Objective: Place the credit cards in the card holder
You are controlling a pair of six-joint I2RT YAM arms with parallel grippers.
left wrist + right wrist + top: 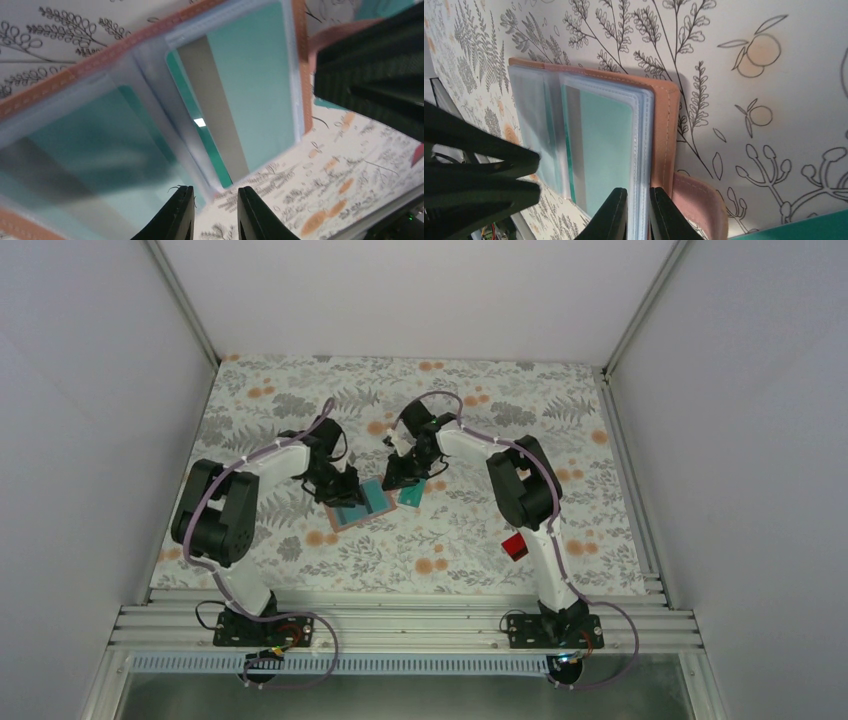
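**Entry: card filing, in progress; est. under half done.**

1. Near edge: rail point(400, 618) is carrying both arm bases and bounding the table point(440, 565) on this side.
2. Red card point(514, 546) is lying loose just beside the right arm's lower link, well apart from the holder. It is waiting to be filed.
3. Card holder point(666, 125) is lying open mid-table betw. the 2 hands, w/ clear sleeves fanning up. At least 2 teal cards point(255, 75) are showing inside sleeves, so those are counting as done.
4. Loose teal card point(411, 497) is lying flat just right of the holder, under the right hand; prob. next in.
5. Left hand point(215, 200): fingers are standing a narrow gap apart w/ a sleeve corner reaching the tips. It is not pinching it.
6. Right hand point(638, 200) is standing open at the edge of the sleeve stack. It is holding no card.
7. No other cards are showing in any view.

**Room:** the 2 hands are working very near each other over the holder, so that spot is looking tight. Open table is running beyond them toward the far wall and out to both sides. Side walls point(90, 390) are standing well apart from the work.
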